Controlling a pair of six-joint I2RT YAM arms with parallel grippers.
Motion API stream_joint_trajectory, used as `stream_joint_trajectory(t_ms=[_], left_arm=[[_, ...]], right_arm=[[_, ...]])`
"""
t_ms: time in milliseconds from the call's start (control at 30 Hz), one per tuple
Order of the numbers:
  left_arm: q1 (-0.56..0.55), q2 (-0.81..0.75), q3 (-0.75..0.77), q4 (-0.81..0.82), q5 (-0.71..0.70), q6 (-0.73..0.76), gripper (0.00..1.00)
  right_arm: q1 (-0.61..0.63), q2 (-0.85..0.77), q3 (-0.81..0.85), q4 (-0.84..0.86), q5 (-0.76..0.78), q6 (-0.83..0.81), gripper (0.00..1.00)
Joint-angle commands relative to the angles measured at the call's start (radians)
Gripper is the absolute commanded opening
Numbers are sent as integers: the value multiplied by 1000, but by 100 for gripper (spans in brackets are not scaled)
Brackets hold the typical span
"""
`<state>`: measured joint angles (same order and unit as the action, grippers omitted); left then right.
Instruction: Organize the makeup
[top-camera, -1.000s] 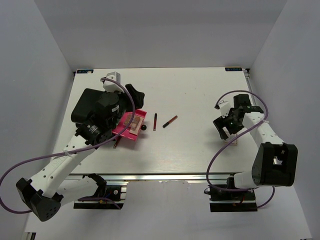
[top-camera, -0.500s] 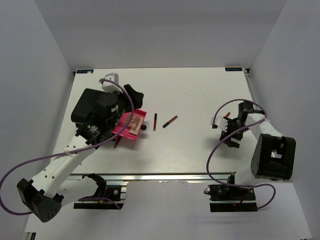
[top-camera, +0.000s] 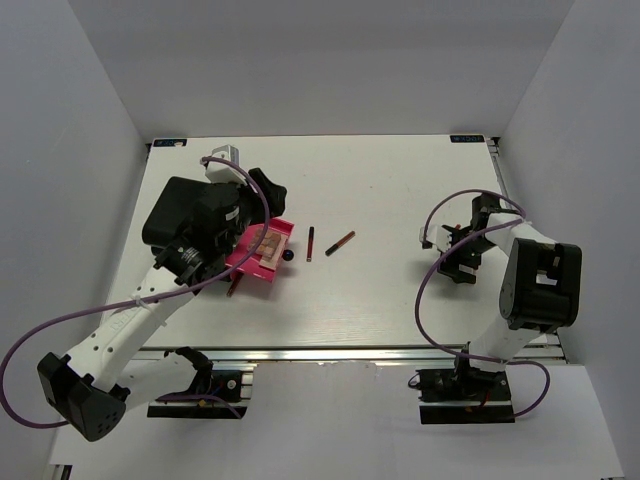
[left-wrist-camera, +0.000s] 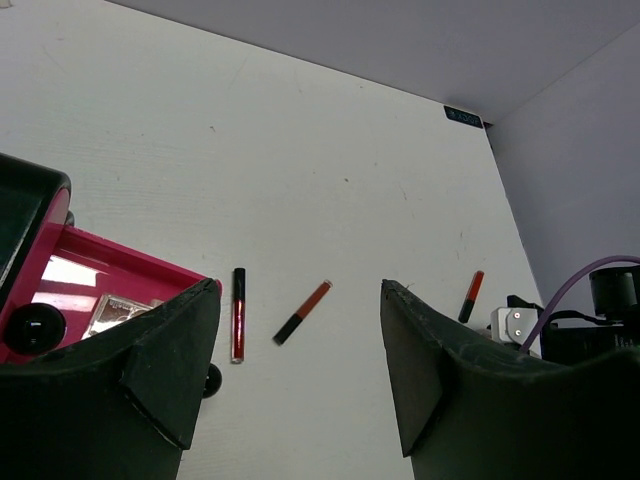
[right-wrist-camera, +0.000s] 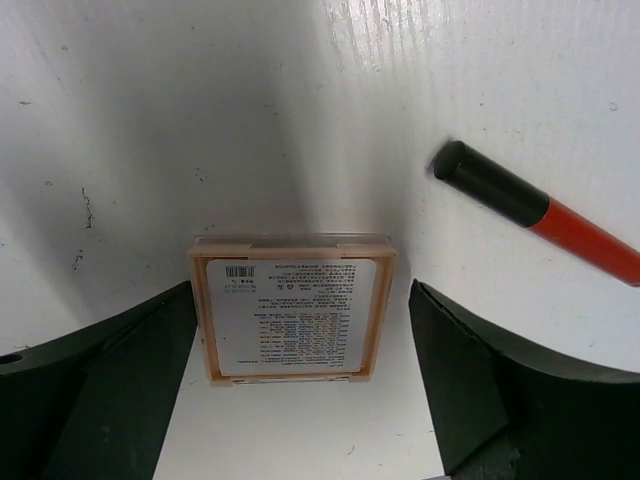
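Note:
A square tan palette (right-wrist-camera: 292, 307) lies label side up on the white table, between the open fingers of my right gripper (right-wrist-camera: 300, 400), with a gap on each side. A red-and-black stick (right-wrist-camera: 540, 212) lies just past it to the right. In the top view my right gripper (top-camera: 458, 258) covers the palette. Two more red-and-black sticks (top-camera: 310, 243) (top-camera: 340, 243) lie mid-table; they also show in the left wrist view (left-wrist-camera: 238, 314) (left-wrist-camera: 303, 312). My left gripper (left-wrist-camera: 300, 400) is open and empty, hovering by the pink drawer (top-camera: 275, 228), which holds a palette (top-camera: 262, 243).
The big black box (top-camera: 180, 210) stands at the left under my left arm, its pink drawer pulled out towards the middle. A small black knob (top-camera: 288, 255) sits at the drawer's front. Another stick (top-camera: 232, 285) lies by the drawer's near side.
My right gripper has turned and come down and now stands over the tan palette, fingers either side of it. The left arm has barely moved.

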<state>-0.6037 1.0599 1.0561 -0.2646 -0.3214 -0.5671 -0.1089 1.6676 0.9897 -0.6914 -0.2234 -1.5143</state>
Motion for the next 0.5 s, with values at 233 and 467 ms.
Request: stream_joint_trajectory(t_ms=[233, 467], left_arm=[[15, -6, 39, -15, -2, -7, 75], [30, 15, 51, -10, 2, -2, 75]], right_arm=[[3, 115, -13, 84, 41, 43, 72], [8, 55, -5, 70, -56, 163, 44]])
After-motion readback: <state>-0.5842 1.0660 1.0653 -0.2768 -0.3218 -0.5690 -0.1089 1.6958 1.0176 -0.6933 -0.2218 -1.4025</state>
